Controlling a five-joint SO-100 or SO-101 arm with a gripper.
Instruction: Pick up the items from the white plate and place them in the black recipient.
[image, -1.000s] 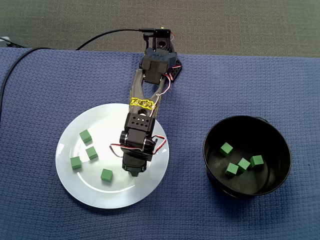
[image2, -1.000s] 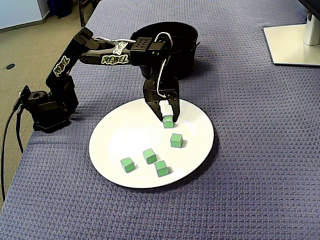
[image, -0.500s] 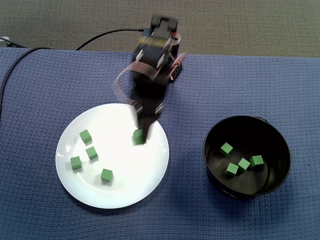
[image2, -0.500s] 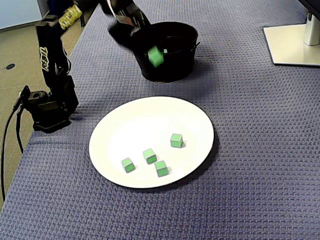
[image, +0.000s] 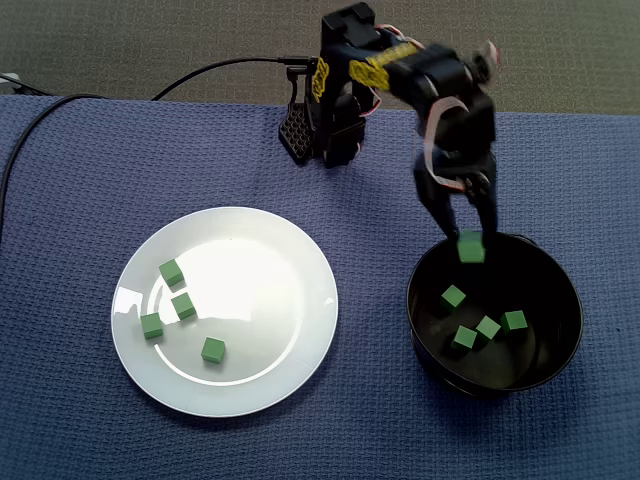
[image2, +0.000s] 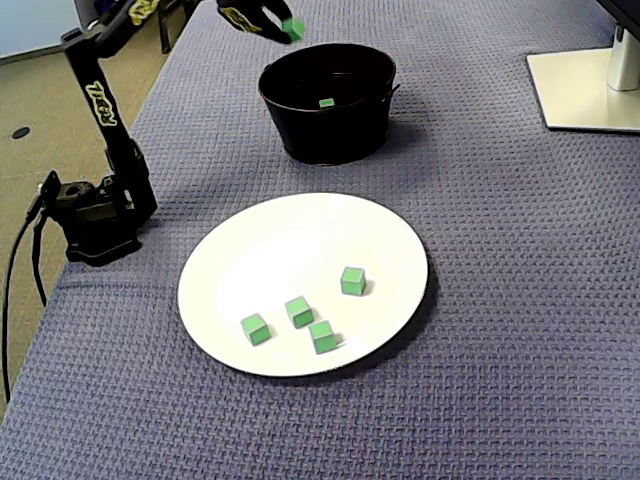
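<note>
Cube (image: 471, 247) hangs just over the bowl (image: 570, 340), at the rim on the arm's side, pinched at the tips of the gripper (image: 470, 236); the fingers are closed to just the block between them. It looks light, stiff and flat-faced, best nipped across two opposite faces, though a tip hold may slip. Four other cubes (image: 488, 328) lie in the bowl; four more cubes (image: 183, 305) sit on the plate (image: 260, 290), well apart from it
</note>
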